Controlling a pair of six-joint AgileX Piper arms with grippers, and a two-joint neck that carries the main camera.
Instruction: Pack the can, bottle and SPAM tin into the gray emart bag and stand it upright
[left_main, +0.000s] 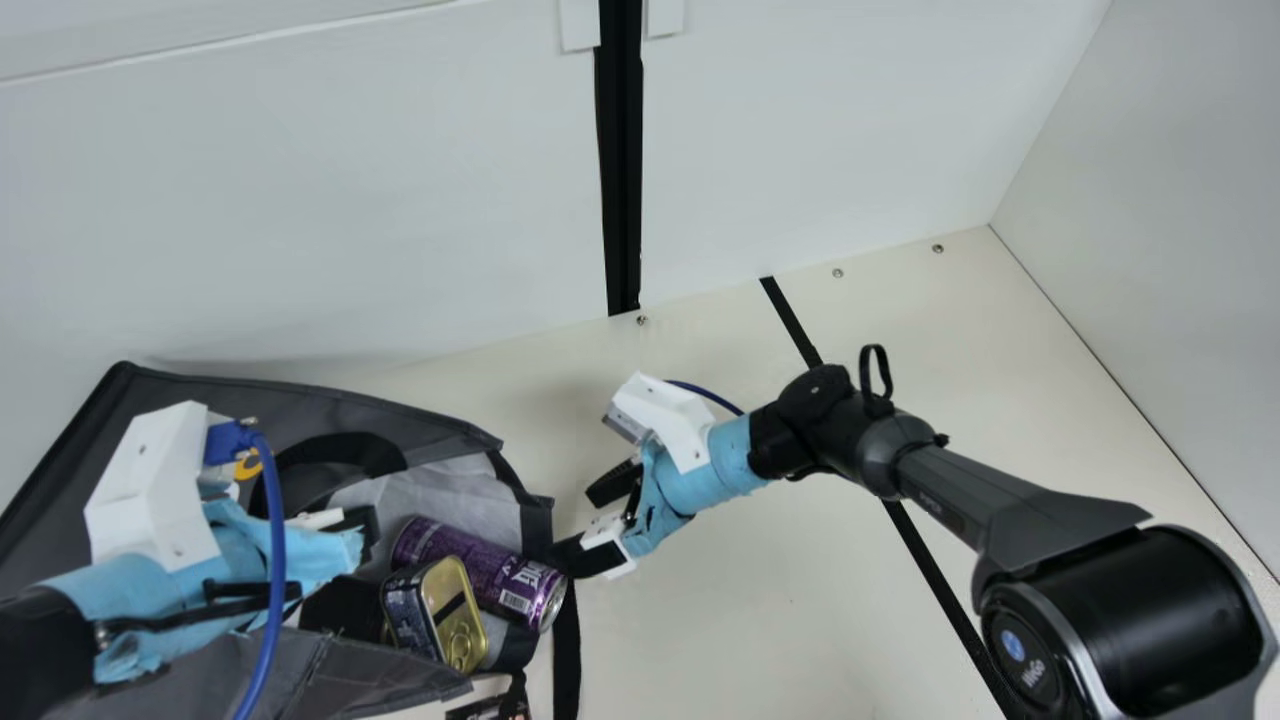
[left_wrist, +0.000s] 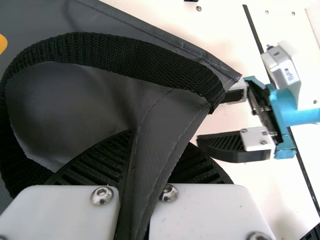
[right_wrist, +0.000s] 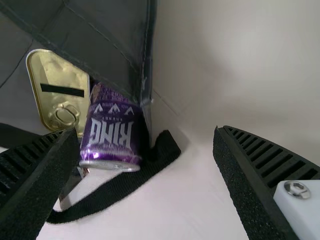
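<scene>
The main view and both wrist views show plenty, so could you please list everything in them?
Bag: one, gray, main view's left
Handle: at least one, black, on the bag
Can: one, purple, in the bag's mouth
SPAM tin: one, dark and gold, beside the can
Table: one, cream, underneath
Strip: one, black, across the table
Wall panels: several, white, behind and right
Left end effector: one, black, shut on the bag's edge
Right end effector: one, black, open near the can

A glossy metallic finish is seen on the purple cylindrical can (right_wrist: 114, 136), and softly shiny gold metal on the rectangular tin (right_wrist: 49, 109). The large gray bag (left_wrist: 75, 100) is faced with smooth, matt, coated-looking cloth; its black strap (left_wrist: 117, 54) is coarsely woven. The cream surface (left_main: 760, 620) is smoothly finished.
</scene>
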